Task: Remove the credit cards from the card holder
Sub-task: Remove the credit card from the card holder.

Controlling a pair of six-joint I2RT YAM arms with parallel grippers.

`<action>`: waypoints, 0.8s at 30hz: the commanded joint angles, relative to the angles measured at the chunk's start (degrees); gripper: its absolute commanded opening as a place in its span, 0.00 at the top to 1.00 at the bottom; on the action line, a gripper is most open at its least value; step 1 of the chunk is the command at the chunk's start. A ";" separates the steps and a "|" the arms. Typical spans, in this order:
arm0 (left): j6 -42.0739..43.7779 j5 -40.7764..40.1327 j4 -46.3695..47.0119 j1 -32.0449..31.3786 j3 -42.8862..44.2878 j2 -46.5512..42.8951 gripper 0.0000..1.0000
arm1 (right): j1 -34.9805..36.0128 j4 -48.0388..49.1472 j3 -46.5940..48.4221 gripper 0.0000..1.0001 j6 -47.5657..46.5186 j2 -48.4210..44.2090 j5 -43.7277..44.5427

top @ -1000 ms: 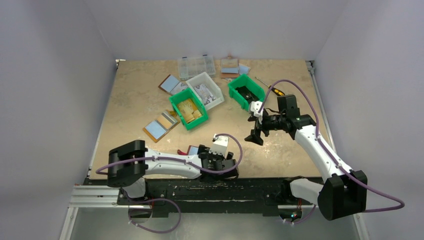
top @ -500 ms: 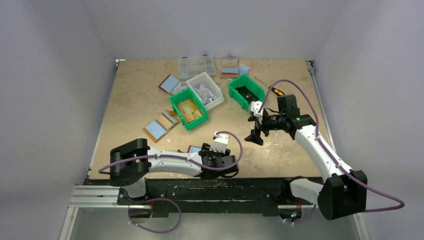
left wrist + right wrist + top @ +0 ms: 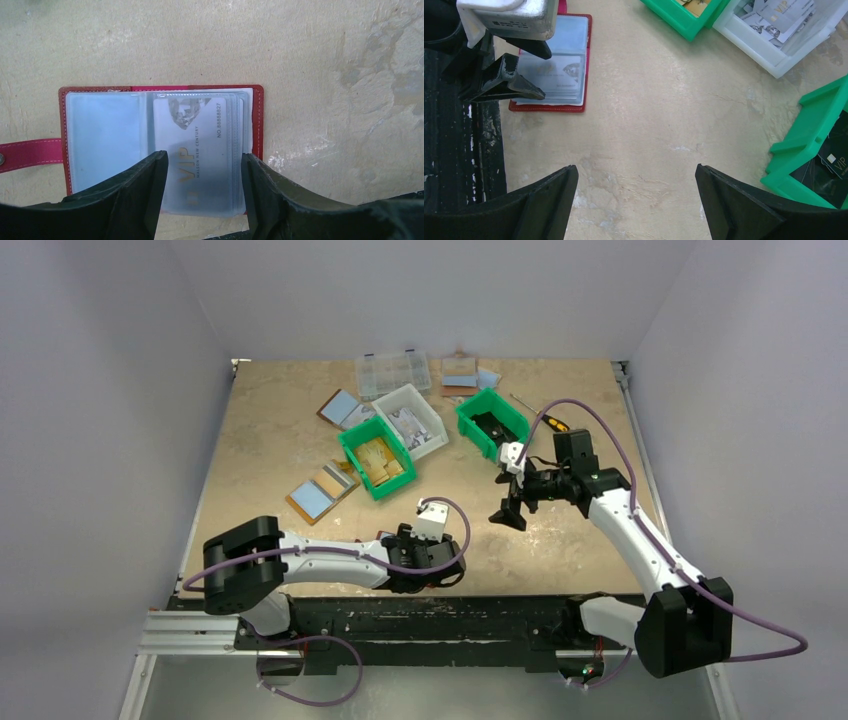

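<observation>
The card holder (image 3: 258,125) lies open and flat near the table's front edge, with a red rim and a red tab at its left. It also shows in the right wrist view (image 3: 549,106) and as a sliver in the top view (image 3: 385,536). A pale grey VIP credit card (image 3: 195,130) sits in the top clear sleeve of its right panel. My left gripper (image 3: 205,157) is low over it. Its fingers straddle that sleeve stack about a card's width apart, and I cannot tell whether they press it. My right gripper (image 3: 636,172) hovers wide open over bare table, right of the card holder (image 3: 507,515).
A green bin (image 3: 375,457) with tan pieces, a white bin (image 3: 412,418) with grey cards and a second green bin (image 3: 492,423) stand mid-table. A clear organiser box (image 3: 394,371) is at the back. Brown-rimmed bifolds (image 3: 320,492) lie left. A screwdriver (image 3: 550,422) lies right.
My left gripper has shifted a little left and away from the front edge, over the card holder, and its jaws have narrowed around the sleeve stack. The right arm has not moved.
</observation>
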 commanded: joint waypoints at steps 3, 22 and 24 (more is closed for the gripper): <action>2.33 2.90 4.98 1.84 -2.87 -3.02 0.41 | -0.23 -0.12 0.45 0.01 -0.88 0.30 -0.93; 3.51 7.51 10.26 5.23 -9.20 -8.71 0.63 | -0.24 -1.08 0.79 0.01 -1.40 1.21 -1.25; 4.01 8.80 11.77 5.74 -10.48 -10.17 0.67 | -0.26 -1.38 0.95 0.01 -1.62 1.39 -1.36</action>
